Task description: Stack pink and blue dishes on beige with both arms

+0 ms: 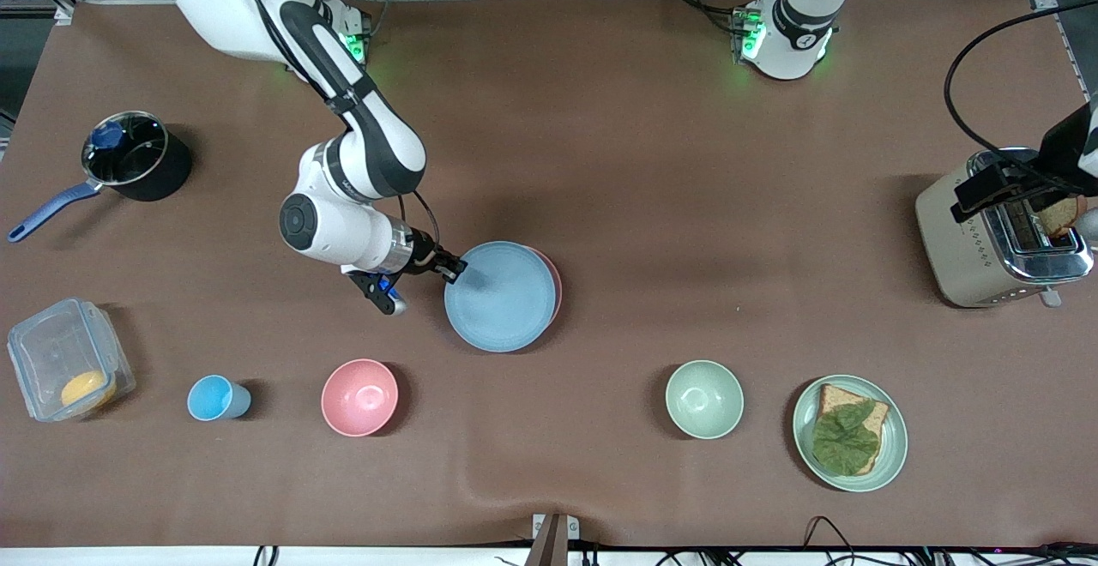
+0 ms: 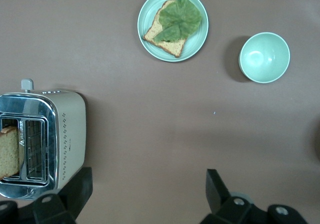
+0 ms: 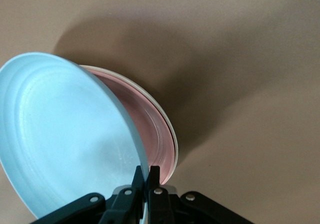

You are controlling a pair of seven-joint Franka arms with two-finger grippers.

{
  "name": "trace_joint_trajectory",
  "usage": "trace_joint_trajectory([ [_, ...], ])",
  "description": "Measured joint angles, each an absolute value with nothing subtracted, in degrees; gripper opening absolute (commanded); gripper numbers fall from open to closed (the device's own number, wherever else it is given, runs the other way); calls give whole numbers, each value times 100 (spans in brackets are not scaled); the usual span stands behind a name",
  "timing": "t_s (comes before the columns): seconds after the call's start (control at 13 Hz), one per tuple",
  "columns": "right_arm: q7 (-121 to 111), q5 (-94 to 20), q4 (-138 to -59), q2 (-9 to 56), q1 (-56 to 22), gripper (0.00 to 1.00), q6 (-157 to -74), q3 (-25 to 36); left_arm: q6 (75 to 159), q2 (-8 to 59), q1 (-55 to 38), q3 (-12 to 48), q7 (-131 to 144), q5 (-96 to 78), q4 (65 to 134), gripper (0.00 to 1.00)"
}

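Note:
My right gripper (image 1: pixel 459 267) (image 3: pixel 148 171) is shut on the rim of the light blue plate (image 1: pixel 502 296) (image 3: pixel 65 134). The blue plate is tilted over the pale pink plate (image 1: pixel 555 283) (image 3: pixel 150 126) at the middle of the table, its held edge raised. The pink plate lies flat, and a cream edge of the beige plate (image 3: pixel 150 100) shows under it; in the front view the beige plate is hidden. My left gripper (image 1: pixel 1076 210) (image 2: pixel 147 189) hangs open and holds nothing. It is over bare table beside the toaster (image 1: pixel 999 240) (image 2: pixel 45 139), at the left arm's end.
Nearer the front camera stand a clear box (image 1: pixel 69 360), a blue cup (image 1: pixel 214 397), a pink bowl (image 1: pixel 360 396), a green bowl (image 1: pixel 703 399) (image 2: pixel 264 57) and a green plate with bread and a leaf (image 1: pixel 849 433) (image 2: pixel 173 24). A black pot (image 1: pixel 137 157) sits at the right arm's end.

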State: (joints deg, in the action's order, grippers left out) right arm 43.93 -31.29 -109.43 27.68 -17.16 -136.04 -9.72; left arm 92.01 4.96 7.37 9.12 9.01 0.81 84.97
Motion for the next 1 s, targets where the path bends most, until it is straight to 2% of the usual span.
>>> trace_joint_trajectory([
  [0.15, 4449, -3129, -10947, 2811, -1772, 0, -13604, -973, 9197, 496, 593, 887, 893, 66, 8527, 100],
  [0.23, 4458, -3129, -10947, 2839, -1802, 12, -13605, -973, 9197, 496, 527, 888, 906, 66, 8547, 100],
  [0.31, 4463, -3129, -10947, 2866, -1819, 47, -13605, -973, 9197, 497, 489, 888, 913, 66, 8561, 100],
  [0.38, 4467, -3129, -10947, 2886, -1822, 97, -13602, -972, 9197, 496, 479, 888, 913, 66, 8561, 100],
  [0.46, 4467, -3129, -10947, 2895, -1822, 100, -13600, -968, 9194, 493, 483, 883, 923, 66, 8561, 100],
  [0.85, 4464, -3124, -10896, 2840, -1813, 100, -13583, -880, 9095, 490, 485, 864, 1132, 66, 8561, 100],
  [1.0, 4400, -2897, -10808, 2654, -1728, 100, -13229, -712, 9092, 490, 456, 871, 1196, 66, 8561, 100],
])
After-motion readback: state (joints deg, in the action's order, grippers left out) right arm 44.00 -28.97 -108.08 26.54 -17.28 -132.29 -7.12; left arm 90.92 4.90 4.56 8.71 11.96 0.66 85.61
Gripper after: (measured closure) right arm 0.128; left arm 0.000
